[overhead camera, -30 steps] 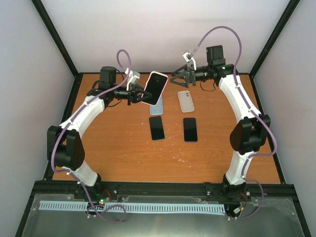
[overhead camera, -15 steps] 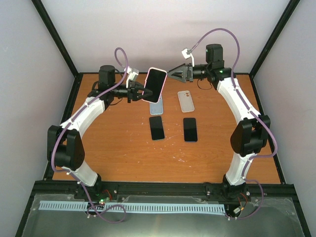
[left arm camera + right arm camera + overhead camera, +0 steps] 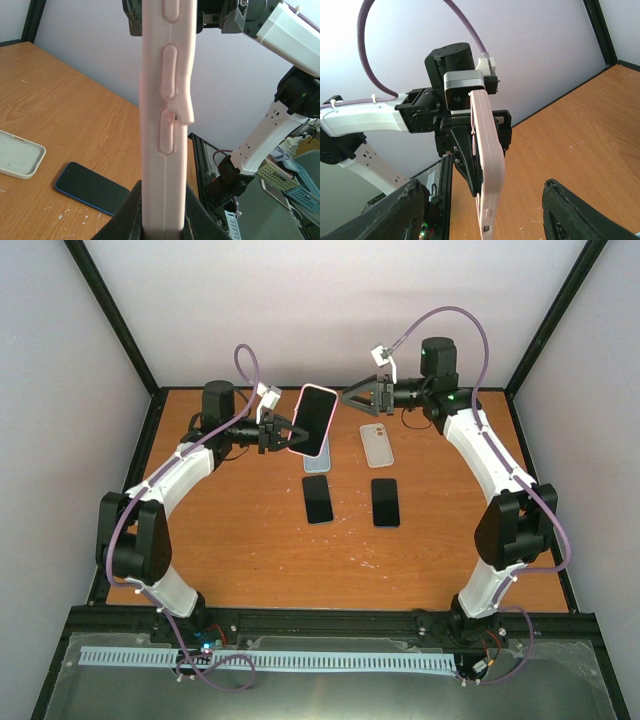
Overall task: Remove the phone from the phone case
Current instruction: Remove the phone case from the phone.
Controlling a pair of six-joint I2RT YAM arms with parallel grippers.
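White-walled enclosure with black frame posts; orange-brown wooden desk (image 3: 240, 540) as work surface.

Left white arm (image 3: 170, 475) reaches in from the left. Right white arm (image 3: 490, 460) reaches in from the right. Both wrists are raised above the far half of the desk, facing each other.

Task item: pale pink soft phone case (image 3: 165, 125), held in the air, upright on its short end and clear of the desk. The dark-screened phone (image 3: 313, 420) is seated inside it, with pink rim showing all round the screen. In the left wrist view the case lip steps outward partway up the side; cannot tell whether it has lifted off the phone there.

On the desk below: two pale empty cases (image 3: 377, 445), one partly hidden behind the held item. Two bare black phones (image 3: 385, 502) lie just nearer.

Left fingers (image 3: 129, 215) are narrow and clamped on the lower end of the pink case. Right fingers (image 3: 395, 212) stand wide on either side of the top corner of the case and not touching it.

Judgement: the step in hand is the right arm's approach for the peel, and extraction has not begun.

The next move calls for:
- the right fingers to close on the case lip at the top corner, not on the phone body
- the left hold to be firm enough to resist the pull
- care that the phone does not slip free and drop.
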